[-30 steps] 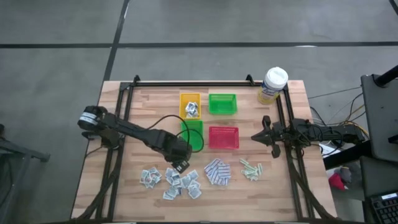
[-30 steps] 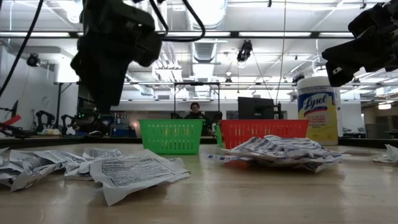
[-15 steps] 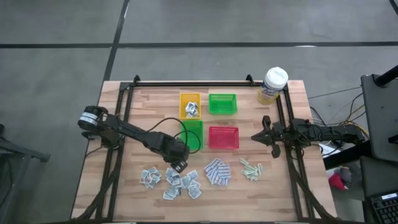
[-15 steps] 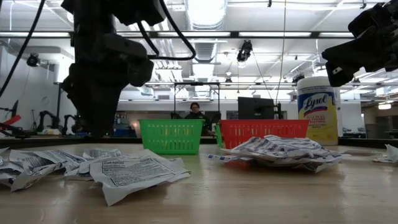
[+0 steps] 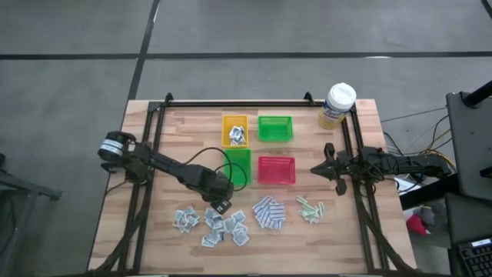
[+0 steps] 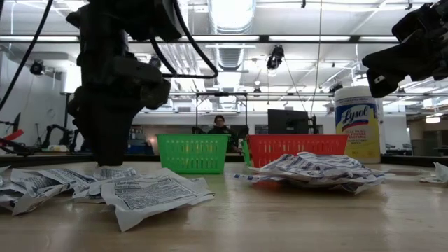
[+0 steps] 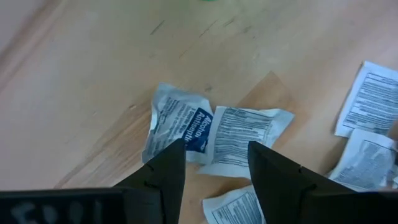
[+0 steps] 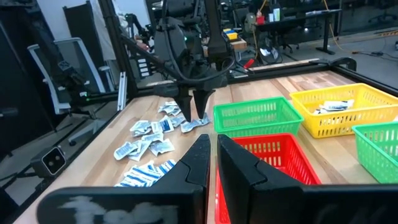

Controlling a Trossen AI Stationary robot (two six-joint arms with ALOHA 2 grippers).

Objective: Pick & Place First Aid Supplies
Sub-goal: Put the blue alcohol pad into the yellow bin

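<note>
Your left gripper (image 7: 211, 163) hangs spread right over the white-grey sachets (image 5: 215, 223) near the table's front edge (the right gripper (image 8: 211, 152) waits pressed together, out by the red tray (image 5: 276, 170)). Those packets overlap, so you could easily pinch two at once or just shove them flat.

The canister (image 6: 358, 124) at the far right of the desk carries the brand name "Lysol" in dark script on its label. One white-and-blue sachet (image 7: 180, 123) on the desk reads "Alcohol Antiseptic" on its blue panel. The neighbouring sachets (image 7: 241, 138) bear fine printed text, too small to read.
</note>
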